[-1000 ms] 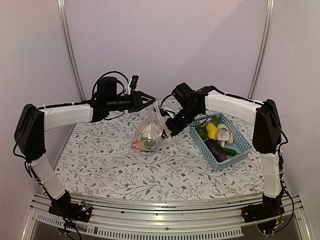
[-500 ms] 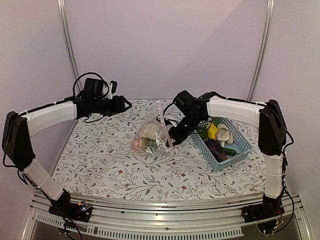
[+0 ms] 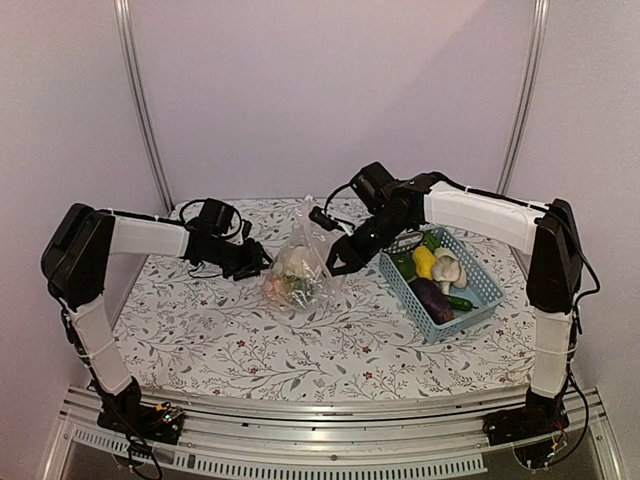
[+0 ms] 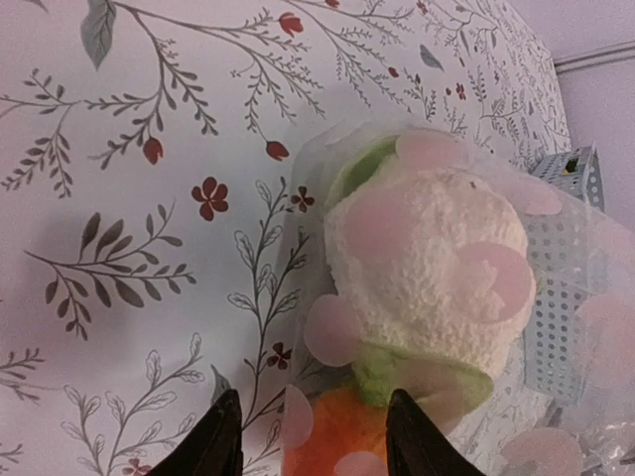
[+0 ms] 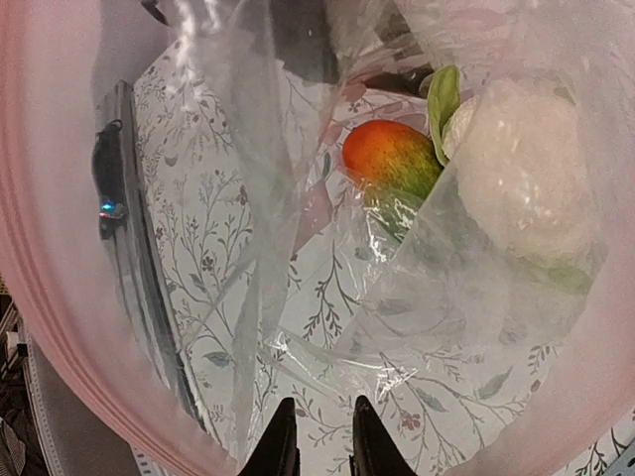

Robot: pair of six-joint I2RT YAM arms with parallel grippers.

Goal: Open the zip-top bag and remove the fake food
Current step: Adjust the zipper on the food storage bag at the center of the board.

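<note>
A: When viewed from above, where to look for the zip-top bag [image 3: 312,235]?

B: Mid-table on the flowered tablecloth [image 3: 200,330], slumped at the base with its top drawn up to a point. Near the blue basket [image 3: 408,303], to its left.

A: Anything to see through the film?

B: Yes, the fake food [image 3: 292,266]: a white cauliflower [image 4: 427,260] with green leaves, and an orange piece [image 4: 332,428] right beside it. Pale pink spots [image 4: 382,223] on the plastic too. Over in the basket, more of it: yellow, white, dark purple, green.

A: And the left gripper [image 4: 312,402]?

B: Down low at the bag's left side. Fingers [image 4: 220,441] well apart, straddling the bag's corner around the orange piece. Some bare cloth between one finger and the film, so not clamped on anything.

A: And the right gripper [image 5: 320,402]?

B: Up against the bag's right side, between bag and basket. Fingers [image 5: 281,441] almost together, only a narrow slit between them. From its own camera, looking through crumpled film, with a fold [image 5: 260,297] running down toward one finger. Cannot tell whether pinching the plastic or merely close to it.

A: Bag's mouth apart or sealed?

B: Hard to say. Only a blurred pink band [image 5: 40,297] curving round the edges of the right wrist view, too close to name.
</note>
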